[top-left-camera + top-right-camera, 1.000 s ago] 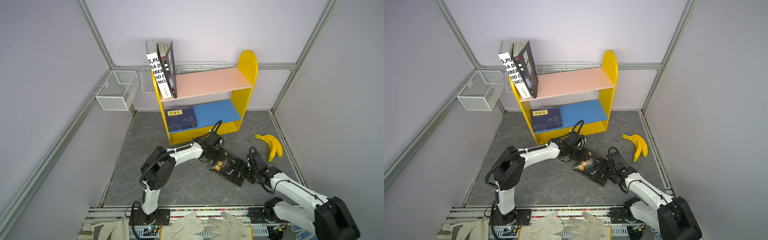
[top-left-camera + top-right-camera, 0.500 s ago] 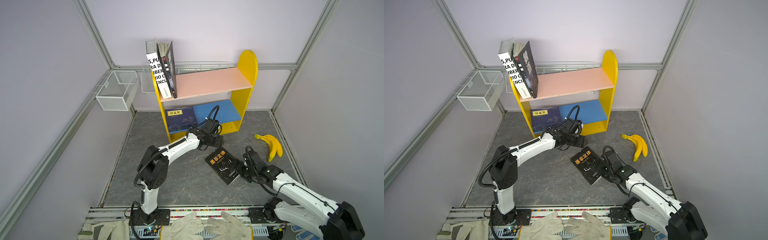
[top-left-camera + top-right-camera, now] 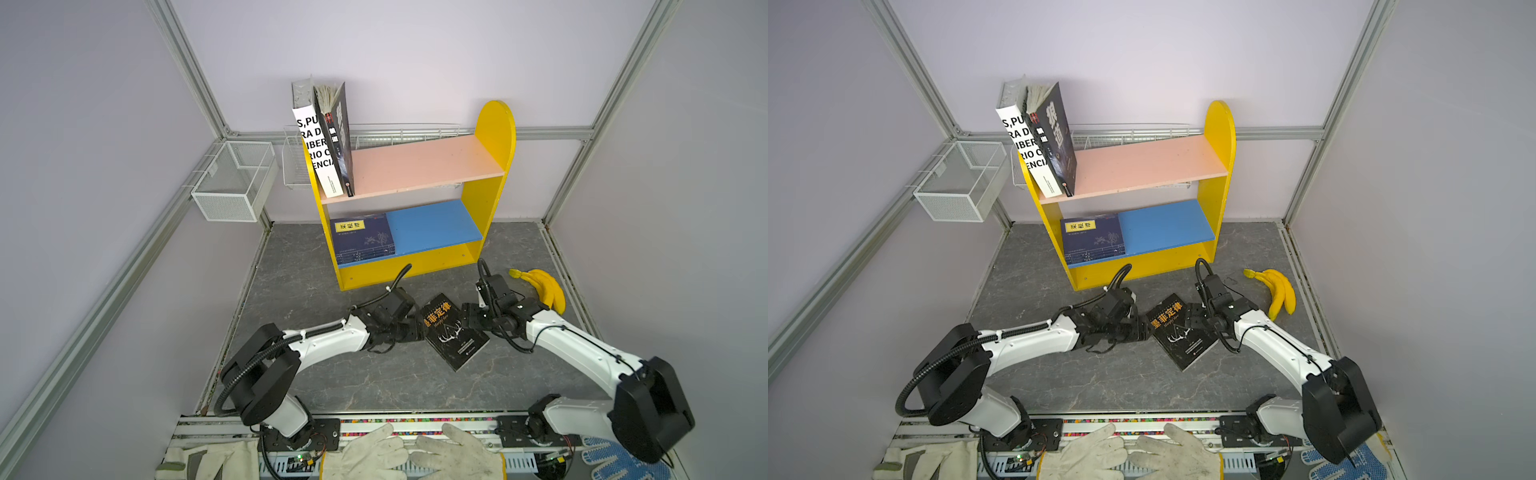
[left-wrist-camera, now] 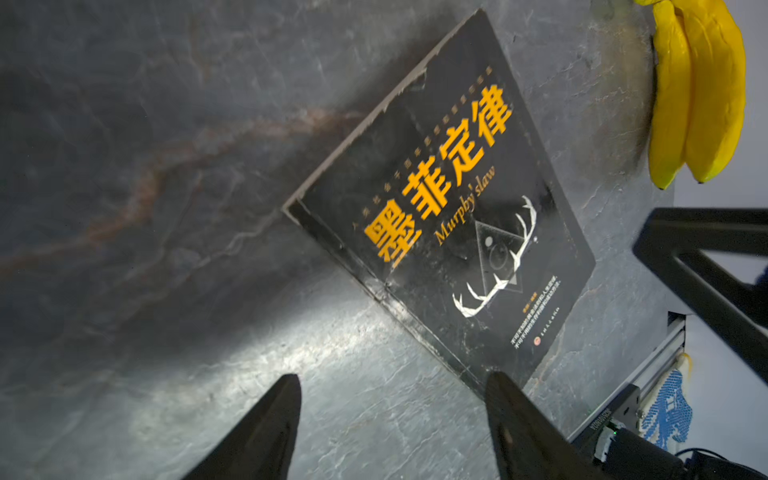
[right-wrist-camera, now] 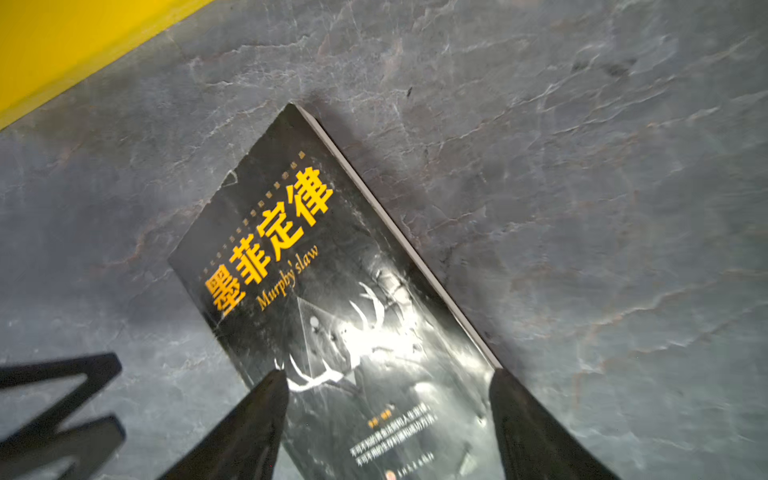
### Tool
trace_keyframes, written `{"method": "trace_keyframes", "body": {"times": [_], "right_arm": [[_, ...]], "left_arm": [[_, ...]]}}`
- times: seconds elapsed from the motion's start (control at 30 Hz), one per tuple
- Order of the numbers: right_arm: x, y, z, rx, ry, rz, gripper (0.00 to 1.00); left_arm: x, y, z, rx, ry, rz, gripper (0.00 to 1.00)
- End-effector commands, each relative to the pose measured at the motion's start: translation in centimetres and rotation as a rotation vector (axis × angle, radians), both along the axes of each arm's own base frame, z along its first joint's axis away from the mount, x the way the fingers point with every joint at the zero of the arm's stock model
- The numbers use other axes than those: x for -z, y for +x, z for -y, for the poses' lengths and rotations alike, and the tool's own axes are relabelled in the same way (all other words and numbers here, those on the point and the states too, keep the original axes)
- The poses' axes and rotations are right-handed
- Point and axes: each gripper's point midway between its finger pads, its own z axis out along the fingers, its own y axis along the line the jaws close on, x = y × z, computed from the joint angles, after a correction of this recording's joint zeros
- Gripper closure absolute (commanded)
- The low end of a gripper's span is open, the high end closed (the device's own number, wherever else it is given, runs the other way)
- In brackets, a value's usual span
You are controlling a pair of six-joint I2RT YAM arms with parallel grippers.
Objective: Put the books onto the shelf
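Ok so the shelf (image 3: 494,124) is mostly loaded at this point: the white book (image 3: 320,153) and a leaning black book (image 3: 341,137) are propped at the far left end of the pink upper board (image 3: 424,166), and the navy stack (image 3: 361,239) lies flat on the left half of the blue lower board (image 3: 432,224). That leaves one straggler, the black Murphy's-law book (image 3: 451,332), flat and face up on the grey floor (image 3: 374,382) just in front of the shelf, turned at an angle, with the bananas (image 3: 548,286) off to its right. So I'd say I'm on the pickup of the last book. My left gripper (image 4: 392,380) is low at the spine side with its jaws apart and nothing in them. My right gripper (image 5: 388,374) is on the page-edge side, also spread wide, one fingertip (image 5: 274,378) over the cover and the other fingertip (image 5: 498,378) right at the page edge, not clamped on anything. Next move, I reckon: the book's flat, so one side has to brace it while the other gets a finger under an edge, tips it up and pinches it.
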Motion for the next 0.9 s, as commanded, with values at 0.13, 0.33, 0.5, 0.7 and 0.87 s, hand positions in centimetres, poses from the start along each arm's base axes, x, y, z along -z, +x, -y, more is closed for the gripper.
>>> {"method": "trace_keyframes", "body": {"times": [0.13, 0.33, 0.5, 0.7, 0.87], "right_arm": [[2.8, 1.1, -1.1, -0.085, -0.013, -0.023, 0.32], [5.9, 0.3, -0.4, -0.05, -0.045, -0.109, 0.39], [8.2, -1.2, -0.1, -0.052, -0.05, -0.186, 0.43], [8.3, -0.7, -0.8, -0.1, -0.057, -0.223, 0.46], [8.6, -1.3, -3.0, -0.134, 0.012, -0.261, 0.54]], "left_arm": [[0.2, 1.0, 1.0, -0.268, -0.21, -0.039, 0.28], [2.0, 1.1, 1.2, -0.326, -0.235, -0.076, 0.28], [3.0, 1.4, 1.5, -0.35, -0.243, -0.093, 0.28], [3.5, 1.6, 1.6, -0.351, -0.24, -0.095, 0.28], [4.0, 2.7, 1.3, -0.343, -0.242, -0.114, 0.29]]}}
